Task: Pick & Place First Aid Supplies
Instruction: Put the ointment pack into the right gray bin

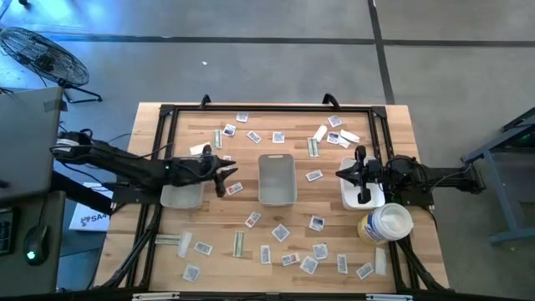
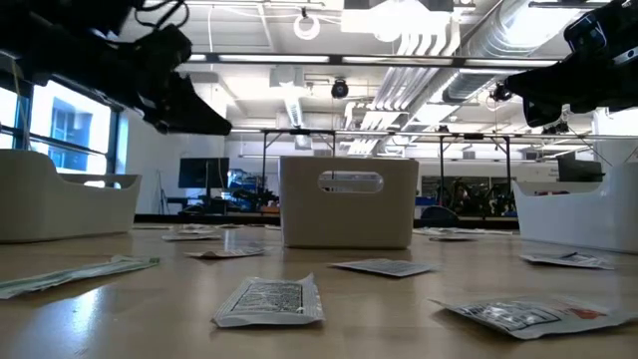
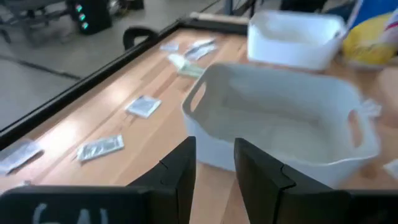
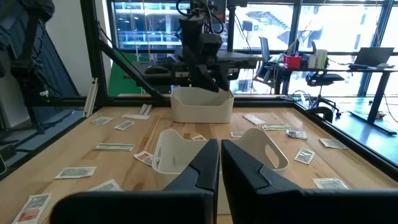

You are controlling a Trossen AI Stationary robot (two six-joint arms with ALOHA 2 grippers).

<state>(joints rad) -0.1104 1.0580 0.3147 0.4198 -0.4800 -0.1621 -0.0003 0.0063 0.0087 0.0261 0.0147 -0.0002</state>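
The first aid supplies lie flat and scattered over the wooden table: square printed sachets (image 1: 281,233), narrow pale strips (image 1: 238,243) and white wrappers (image 1: 320,133). One sachet (image 1: 234,189) lies just beside my left gripper (image 1: 224,176). That gripper hangs open above the table, left of the grey middle tray (image 1: 277,159), with nothing between its fingers (image 3: 181,168). My right gripper (image 1: 341,173) is shut and empty. It points level toward the middle tray from above the white right tray (image 1: 374,199).
A white tray (image 1: 181,196) stands under my left arm. A round white tub with a yellow label (image 1: 384,224) stands at the near right. A black frame (image 1: 267,109) runs around the table. Packets are densest along the near and far edges.
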